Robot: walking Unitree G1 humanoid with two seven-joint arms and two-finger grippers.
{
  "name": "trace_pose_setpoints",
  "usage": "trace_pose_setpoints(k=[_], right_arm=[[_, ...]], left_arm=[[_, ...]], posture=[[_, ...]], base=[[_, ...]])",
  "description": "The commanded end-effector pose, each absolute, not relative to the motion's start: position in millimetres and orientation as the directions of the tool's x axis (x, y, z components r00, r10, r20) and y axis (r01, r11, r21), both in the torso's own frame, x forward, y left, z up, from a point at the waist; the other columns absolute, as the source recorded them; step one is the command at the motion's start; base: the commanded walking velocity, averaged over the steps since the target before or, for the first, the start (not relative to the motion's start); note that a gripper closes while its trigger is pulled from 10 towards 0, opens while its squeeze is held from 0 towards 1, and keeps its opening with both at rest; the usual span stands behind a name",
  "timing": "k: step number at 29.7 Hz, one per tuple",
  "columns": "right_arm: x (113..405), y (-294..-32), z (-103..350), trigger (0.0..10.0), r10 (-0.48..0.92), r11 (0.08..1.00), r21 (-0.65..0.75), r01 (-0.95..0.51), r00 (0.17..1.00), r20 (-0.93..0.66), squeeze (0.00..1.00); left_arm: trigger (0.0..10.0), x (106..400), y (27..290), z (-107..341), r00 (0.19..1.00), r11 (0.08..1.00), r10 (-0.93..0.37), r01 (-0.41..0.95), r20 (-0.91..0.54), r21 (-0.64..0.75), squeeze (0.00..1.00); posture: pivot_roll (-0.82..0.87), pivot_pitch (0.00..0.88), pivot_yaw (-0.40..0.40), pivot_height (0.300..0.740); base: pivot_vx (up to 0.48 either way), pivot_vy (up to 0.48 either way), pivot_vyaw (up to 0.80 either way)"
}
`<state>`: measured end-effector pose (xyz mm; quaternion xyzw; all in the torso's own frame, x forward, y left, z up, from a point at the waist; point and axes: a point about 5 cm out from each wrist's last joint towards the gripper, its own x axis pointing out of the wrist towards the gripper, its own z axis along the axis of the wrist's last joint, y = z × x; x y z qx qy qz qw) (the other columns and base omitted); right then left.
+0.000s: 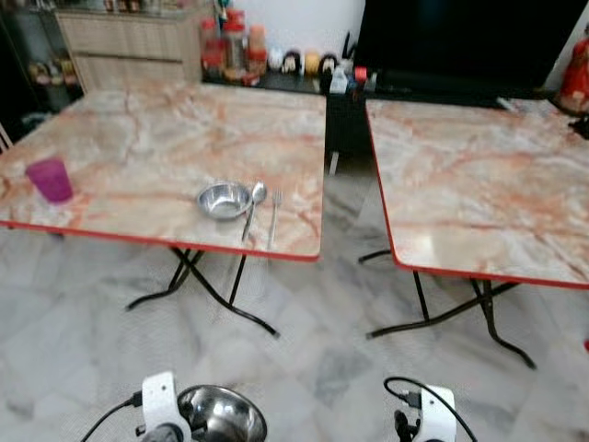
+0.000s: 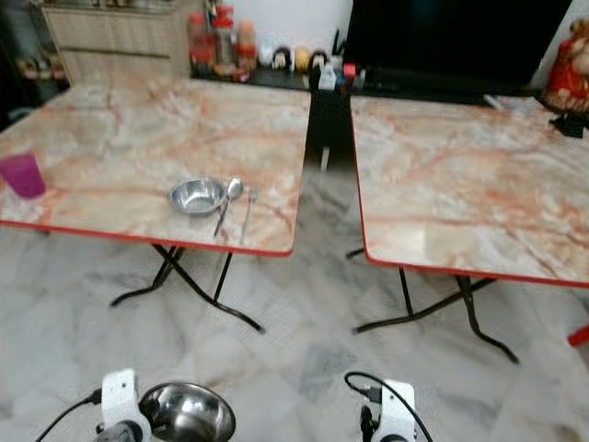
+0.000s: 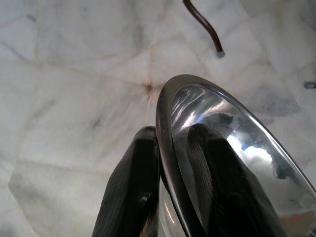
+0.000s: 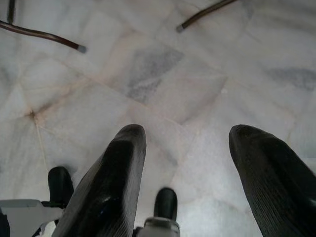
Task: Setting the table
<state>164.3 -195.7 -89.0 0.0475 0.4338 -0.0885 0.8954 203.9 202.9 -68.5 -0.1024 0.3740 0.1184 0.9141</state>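
Low in front of me, over the marble floor, my left gripper [image 3: 170, 132] is shut on the rim of a steel bowl [image 1: 222, 414], one finger inside and one outside. My right gripper [image 4: 187, 136] hangs open above the floor with nothing between its fingers. On the left marble table [image 1: 138, 138], near its front right corner, sit a second steel bowl [image 1: 224, 199], a spoon [image 1: 255, 204] and a fork [image 1: 274, 216] side by side. A purple cup [image 1: 50, 179] stands at that table's front left edge.
A second marble table [image 1: 479, 175] stands to the right, bare but for a few things at its far edge, with a narrow gap [image 1: 345, 184] between the two. Black folding legs [image 1: 198, 285] spread under both. Behind are a wooden cabinet [image 1: 129, 46], jars [image 1: 235, 46] and a dark screen [image 1: 460, 37].
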Motion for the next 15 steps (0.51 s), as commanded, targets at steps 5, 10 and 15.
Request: trace_pose_setpoints(k=[5, 10, 15], right_arm=[[164.4, -202.5, -87.9, 10.0, -0.128, 0.980, -0.005, 0.199, 0.609, -0.783, 0.00], [163.8, -203.4, -88.0, 10.0, -0.125, 0.983, -0.016, 0.182, 0.608, -0.784, 0.00], [164.0, -202.4, -87.9, 10.0, -0.120, 0.985, -0.019, 0.169, 0.611, -0.782, 0.00]], left_arm=[[10.0, 209.4, 193.9, -66.9, 0.706, 0.958, 0.108, -0.263, -0.700, -0.117, 0.00], [10.0, 209.8, 192.7, -66.7, 0.708, 0.960, 0.103, -0.255, -0.699, -0.117, 0.00], [10.0, 210.7, 192.7, -66.2, 0.711, 0.961, 0.102, -0.250, -0.696, -0.114, 0.00]], posture=[[0.01, 0.000, -0.055, 0.740], [0.01, 0.000, -0.055, 0.740], [0.02, 0.000, -0.058, 0.740]], base=[[0.349, 0.000, 0.00], [0.352, 0.000, 0.00], [0.349, 0.000, 0.59]])
